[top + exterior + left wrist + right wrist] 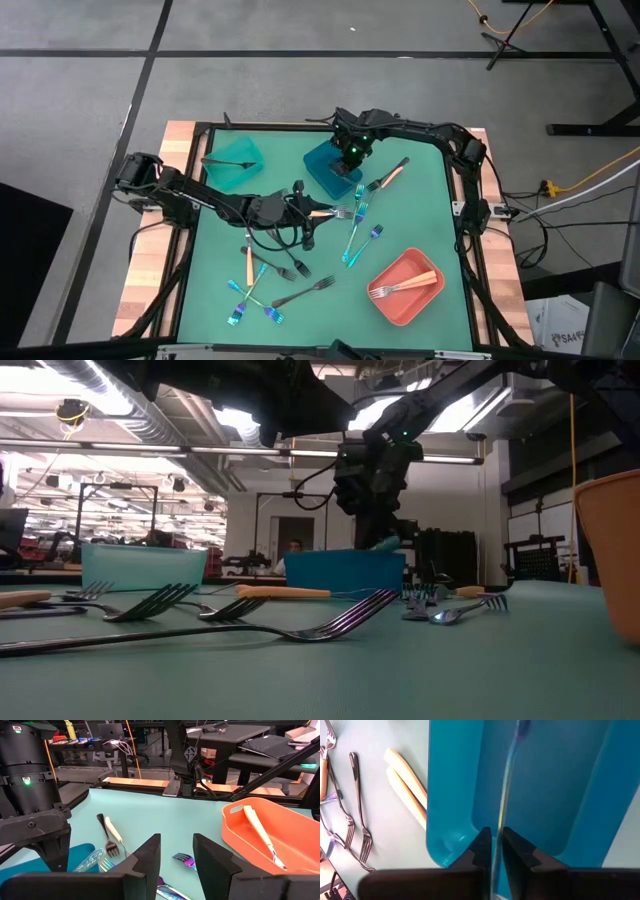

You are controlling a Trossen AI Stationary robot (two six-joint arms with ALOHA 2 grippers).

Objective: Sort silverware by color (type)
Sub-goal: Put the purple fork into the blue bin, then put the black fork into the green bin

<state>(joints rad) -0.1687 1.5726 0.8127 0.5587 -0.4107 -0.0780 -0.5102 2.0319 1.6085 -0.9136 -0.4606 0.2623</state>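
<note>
Right now I see my right pincer [493, 851] above the blue bin [545, 790] near the surface's [420, 200] far edge, clasping an iridescent fork [506, 780] hanging into it, while my left pincer [176, 865] hovers parted and empty mid-surface over scattered forks [300, 292].

On the pale green bench [150, 815], a coral-red plastic bin [240, 827] holds a gold-handled fork [262, 832]; the left gripper [176, 862] hovers, jaws apart.
</note>
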